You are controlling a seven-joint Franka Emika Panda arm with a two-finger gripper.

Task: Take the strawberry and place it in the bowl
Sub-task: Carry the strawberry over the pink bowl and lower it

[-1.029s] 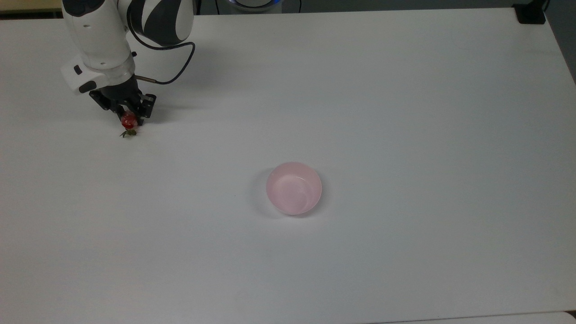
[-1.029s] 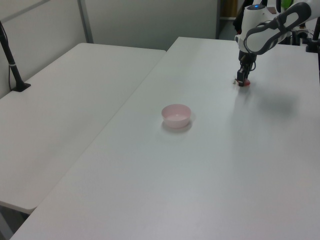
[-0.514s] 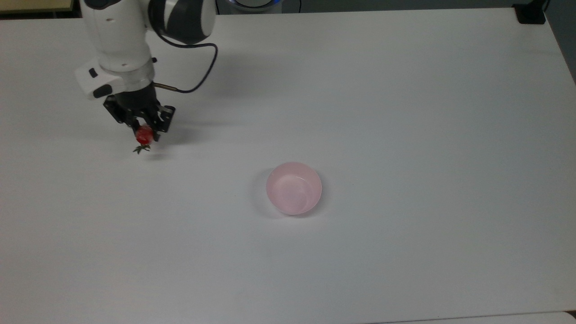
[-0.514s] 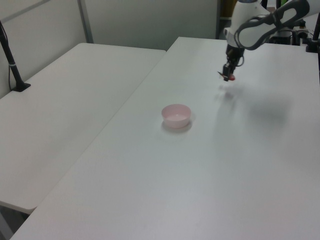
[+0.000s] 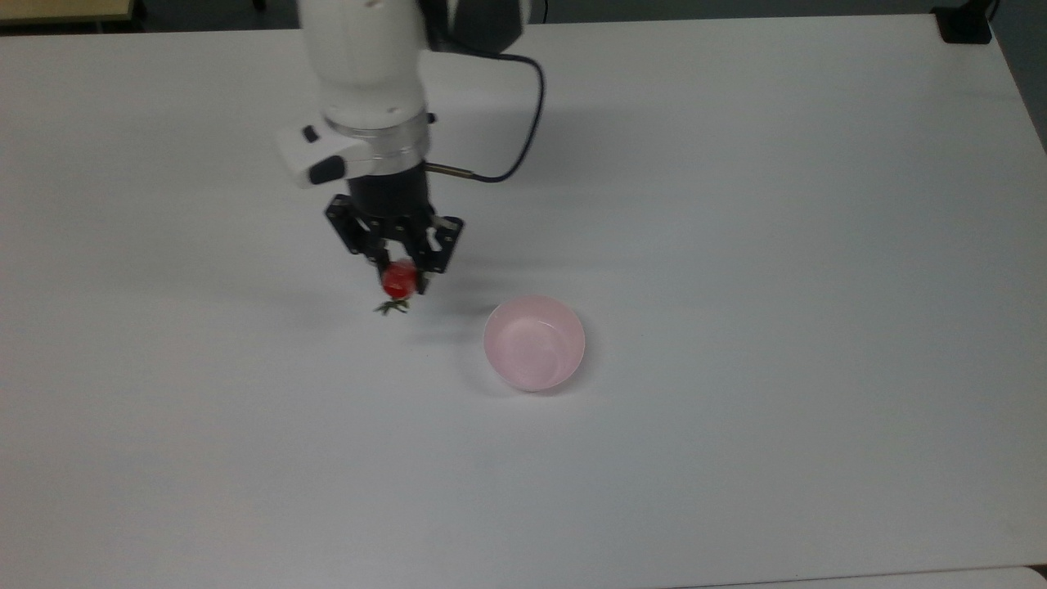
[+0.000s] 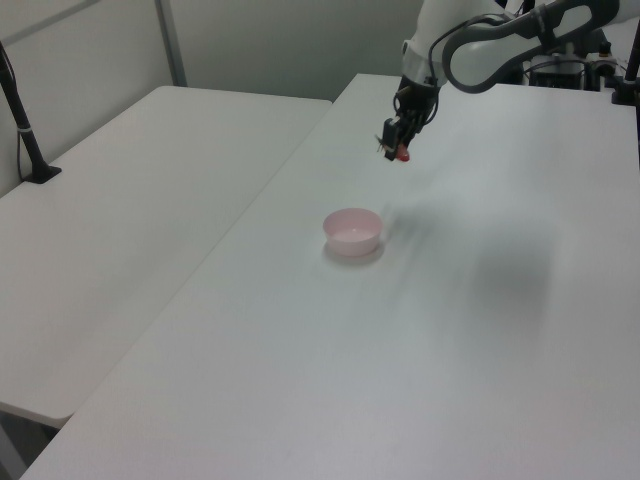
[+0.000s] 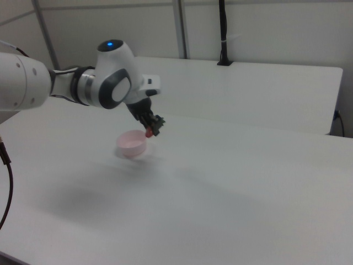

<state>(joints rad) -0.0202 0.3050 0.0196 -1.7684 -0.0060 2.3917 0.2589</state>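
So the gripper (image 5: 401, 274) is clamped on the strawberry (image 5: 398, 281), fingers nearly together around the red body, green leafy top pointing sideways, away from the arm. Strawberry is off the table, carried in the air (its shadow sits apart on the surface in the left view). Key relation: the bowl (image 5: 534, 342) lies to the top view's right of the gripper and a bit nearer the bottom edge, close but not yet under the fruit. In the left view the strawberry (image 6: 401, 154) hangs above and beyond the bowl (image 6: 353, 231); in the right view the strawberry (image 7: 149, 132) sits just by the bowl (image 7: 132, 144) rim. Count: one strawberry, one bowl, one arm. Judgement: transport step, needs a short sideways shift before release.
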